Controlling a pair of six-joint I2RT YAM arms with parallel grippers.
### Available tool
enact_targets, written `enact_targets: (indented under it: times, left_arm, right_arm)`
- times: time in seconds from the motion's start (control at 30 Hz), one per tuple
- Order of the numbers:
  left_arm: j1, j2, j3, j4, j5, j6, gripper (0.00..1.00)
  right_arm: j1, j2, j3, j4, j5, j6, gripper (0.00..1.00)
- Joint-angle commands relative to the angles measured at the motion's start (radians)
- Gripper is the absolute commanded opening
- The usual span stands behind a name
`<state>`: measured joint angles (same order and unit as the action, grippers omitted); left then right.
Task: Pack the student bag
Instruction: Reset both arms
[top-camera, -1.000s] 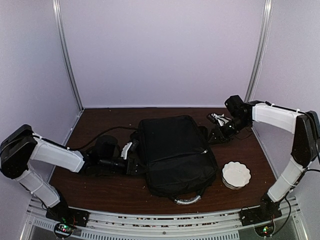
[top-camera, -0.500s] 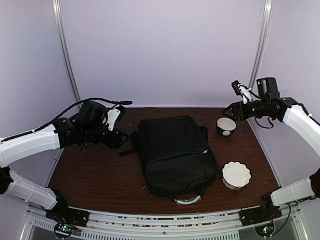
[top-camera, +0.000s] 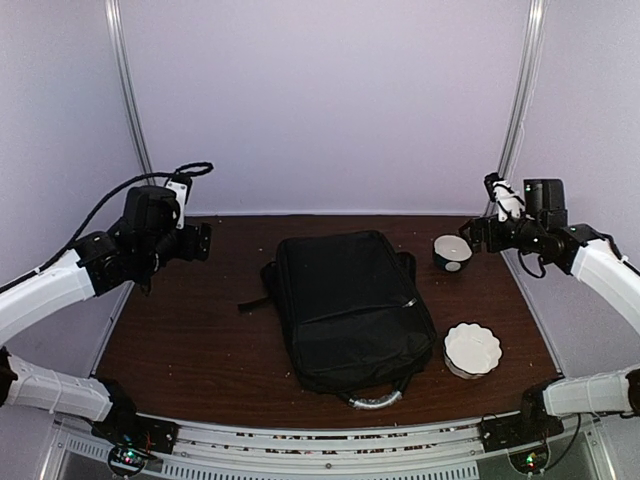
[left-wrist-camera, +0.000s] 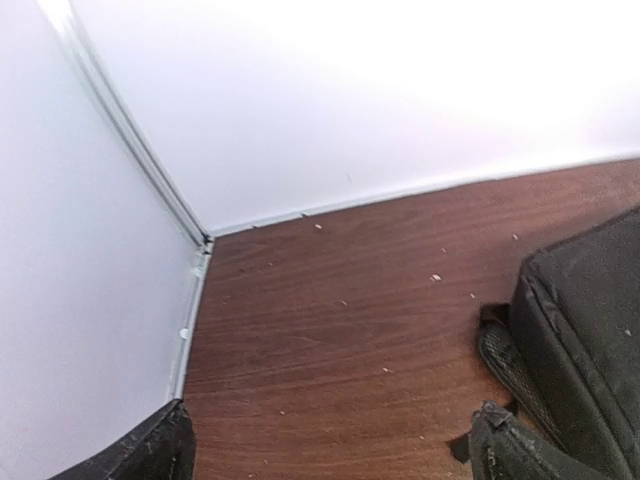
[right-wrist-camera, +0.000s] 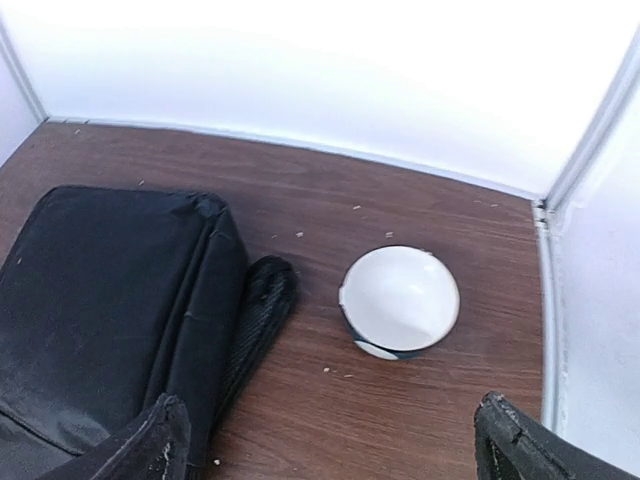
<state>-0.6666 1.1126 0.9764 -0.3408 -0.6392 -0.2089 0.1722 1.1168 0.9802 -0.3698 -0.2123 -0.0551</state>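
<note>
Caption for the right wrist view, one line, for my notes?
Open right gripper above the table, a white bowl standing beside the black student bag.

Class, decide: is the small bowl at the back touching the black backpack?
Apart. The right wrist view shows a strip of bare table between the bowl and the backpack.

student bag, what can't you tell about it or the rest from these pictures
student bag: its contents, in every view; the closed fabric hides them.
Same bag, left wrist view: mostly cut off by the right edge.
white dish: top view only, too small to show what is under it.
dark bowl: outer pattern, right wrist view; its own rim hides most.
</note>
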Motion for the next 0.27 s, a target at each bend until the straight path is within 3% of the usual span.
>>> enact_targets:
  times: [0.0, 0.23]
  left_arm:
    - [0.002, -0.061, -0.009, 0.063, -0.095, 0.019, 0.98]
    - [0.003, -0.078, -0.136, 0.184, -0.087, 0.05, 0.98]
  right_arm:
    - [-0.005, -0.104, 0.02, 0.089, 0.12, 0.052, 1.0]
    - [-0.005, -0.129, -0.044, 0.131, 0.105, 0.114, 1.0]
